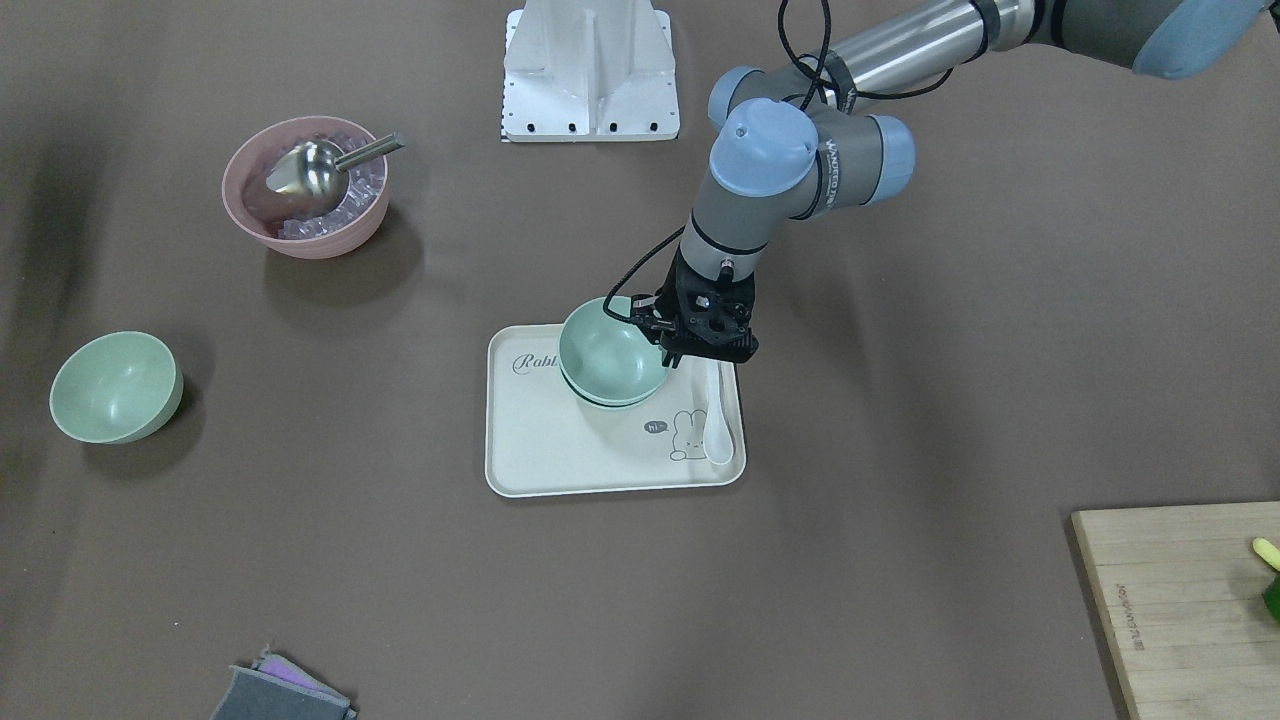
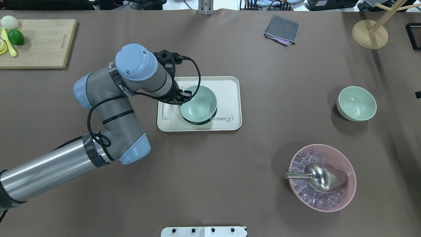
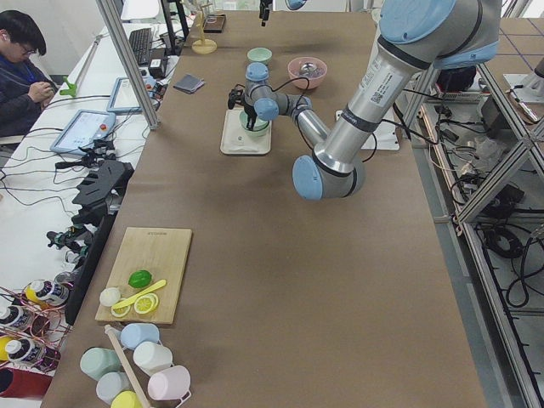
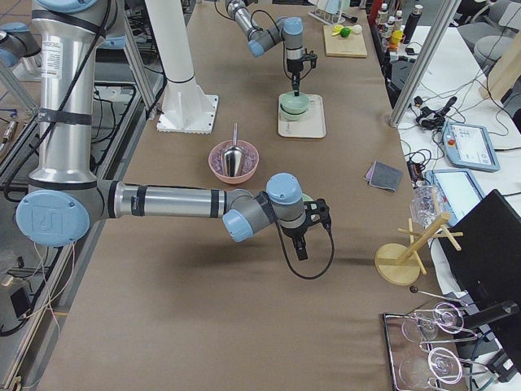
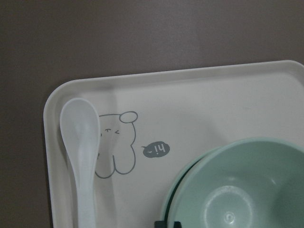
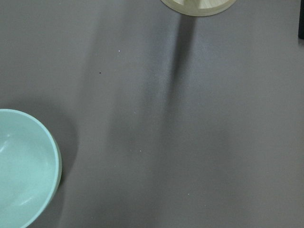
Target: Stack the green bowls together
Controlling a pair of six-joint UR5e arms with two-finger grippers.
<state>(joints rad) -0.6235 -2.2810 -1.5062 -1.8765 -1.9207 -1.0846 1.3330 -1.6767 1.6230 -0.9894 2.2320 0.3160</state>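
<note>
The brown worktop [image 2: 230, 164] ran wide under both arms. Nearest the robot's edge, toward the right end, stood the pink bowl [image 2: 354, 179] of ice with the metal scoop [image 2: 324, 177] in it, which is no part of the job.

A little farther out, close to the right edge, the third green bowl [image 2: 357, 102] sat alone and upright on the bare surface. The right tool [image 4: 299, 249] hung above the worktop just beside it, touching nothing. It showed in both side views, but I cannot tell whether its jaws were wide or narrow.

In the middle of the worktop lay the cream tray [image 2: 227, 92], with a white spoon [image 5: 81, 142] along its left side. There the upper green bowl [image 2: 199, 100] was nested in the lower green bowl [image 1: 612, 398], slightly off-centre, so that a crescent of the lower rim showed. The left tool [image 1: 672, 356] stood at the upper bowl's left rim, jaws narrow and seemingly pinched on that rim.

Along the far edge were a cutting board [image 2: 39, 42] at the left corner, a folded cloth [image 2: 282, 29] and a wooden stand [image 2: 370, 34] near the right corner.

By my reading, two of the three bowls were already stacked. What remained was to let go of that rim, then to fetch the lone bowl across to the tray and set it on top.
</note>
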